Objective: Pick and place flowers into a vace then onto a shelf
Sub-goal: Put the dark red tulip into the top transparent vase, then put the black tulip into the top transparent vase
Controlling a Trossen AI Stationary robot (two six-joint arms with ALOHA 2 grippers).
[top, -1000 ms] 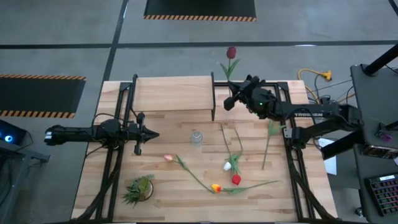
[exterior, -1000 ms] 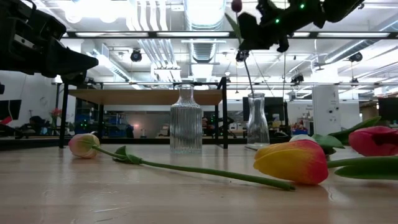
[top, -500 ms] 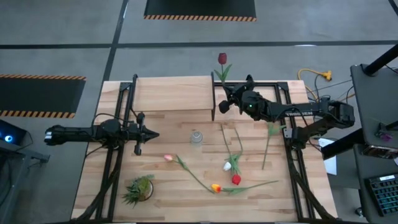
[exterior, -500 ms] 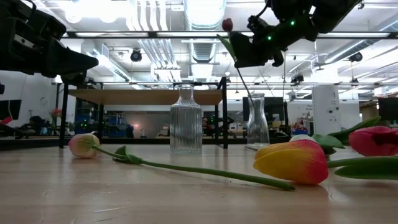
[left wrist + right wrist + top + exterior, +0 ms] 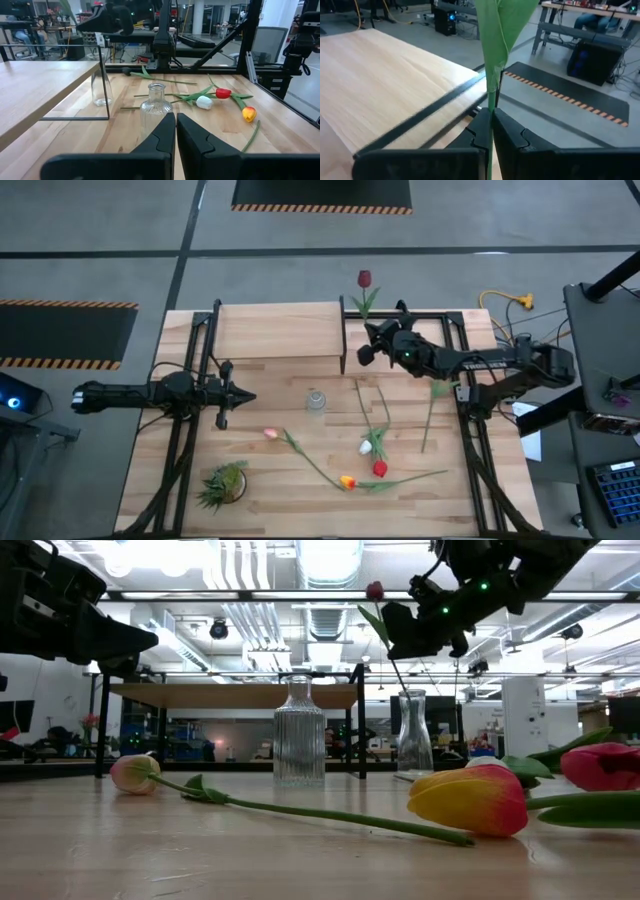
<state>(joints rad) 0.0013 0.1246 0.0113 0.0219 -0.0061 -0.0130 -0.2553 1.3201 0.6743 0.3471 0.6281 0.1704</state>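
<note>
My right gripper (image 5: 368,343) (image 5: 402,626) hovers off the right end of the pale shelf (image 5: 275,330), shut on the dark maroon tulip (image 5: 364,278). Below it in the low view stands a smooth clear vase (image 5: 413,735). The tulip's stem runs down toward that vase's mouth; whether it is inside I cannot tell. The pink (image 5: 270,434), white (image 5: 366,447), red (image 5: 380,468) and orange-yellow (image 5: 347,481) tulips lie flat on the tabletop. My left gripper (image 5: 248,395) (image 5: 175,120) waits shut at table left, pointing at a ribbed glass vase (image 5: 316,400). My right gripper pinches the maroon tulip's green stem (image 5: 491,100) between its two fingers, below the leaf (image 5: 502,25). The fingers come level from the table's right and lie across the stem. The tulip is lifted, tilted, with its head (image 5: 375,590) above the fingers and the stem hanging below.
A spiky green tuft plant (image 5: 222,485) sits near the table's near left corner. The shelf's thin black legs (image 5: 104,82) stand close to the smooth vase (image 5: 101,87). Black frame rails run along both sides of the tabletop (image 5: 300,510).
My right gripper has come down with the tulip, first swinging toward the shelf, then easing back right. The tulip's head now sits lower and its stem leans more. The gripper stayed shut on the stem.
</note>
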